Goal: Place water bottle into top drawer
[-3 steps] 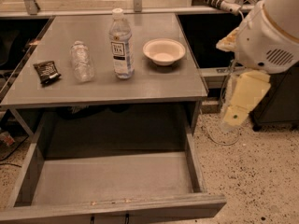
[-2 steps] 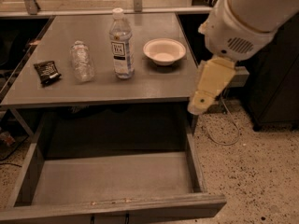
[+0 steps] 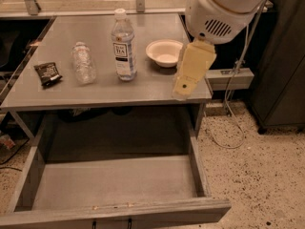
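**Fig.** Near to far. The top drawer (image 3: 114, 182) is pulled fully open at the front, below the table (image 3: 143, 88). Its floor is bare, so nothing is stowed yet. The gripper (image 3: 184, 87) now hangs over the table's front right corner, having swung in from the right side over the last sec. Open or closed: open. The water bottle (image 3: 83, 63) sits untouched near the left edge, betw. a dark snack packet (image 3: 47, 73) and a taller labelled bottle (image 3: 124, 44). A white bowl (image 3: 165, 52) lies toward the far right. Judgement: approach phase only. The reach must pass bowl and tall bottle w/o knocking them.
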